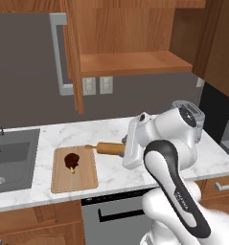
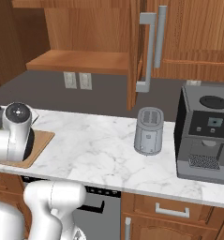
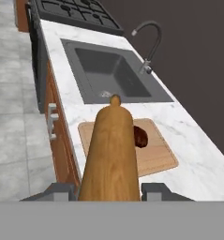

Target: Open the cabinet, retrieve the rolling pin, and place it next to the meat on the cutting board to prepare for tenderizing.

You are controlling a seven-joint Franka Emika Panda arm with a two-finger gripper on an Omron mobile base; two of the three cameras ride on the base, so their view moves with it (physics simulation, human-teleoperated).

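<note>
Currently one rolling pin (image 3: pixel 111 154) is gripped by the end effector (image 3: pixel 108 190), jaws closed on its near end, a dark fingertip (image 3: pixel 155 190) seen either side in the hand view. The pin is held roughly level above the table (image 1: pixel 111 134), just right of the cutting board (image 1: pixel 82 179); its far thin handle (image 1: pixel 89 147) reaches over the board's upper right corner in the left base view. One meat piece (image 1: pixel 71 161) lies on the board's upper half, pale bone pointed toward the front edge. Board area below and right of the meat is bare wood. The board is set near the table's front edge, with a marble strip between it and the sink (image 1: pixel 10 160) to its left.

One cabinet (image 1: pixel 130 28) is counted overhead, both doors swung open; the left door (image 1: pixel 74 52) is seen edge-on with its grey bar handle (image 1: pixel 58 52), hanging out over the table behind the board. The shelf (image 1: pixel 135 63) inside is bare. Two wall outlets (image 1: pixel 97 86) are seen below it.

In the right base view, one toaster (image 2: pixel 148 131) and one coffee machine (image 2: pixel 205 136) are seen standing on the right stretch of table, well apart from the board, with open marble between. One faucet (image 3: pixel 148 44) and one stovetop (image 3: pixel 78 11) are seen beyond the sink in the hand view.
</note>
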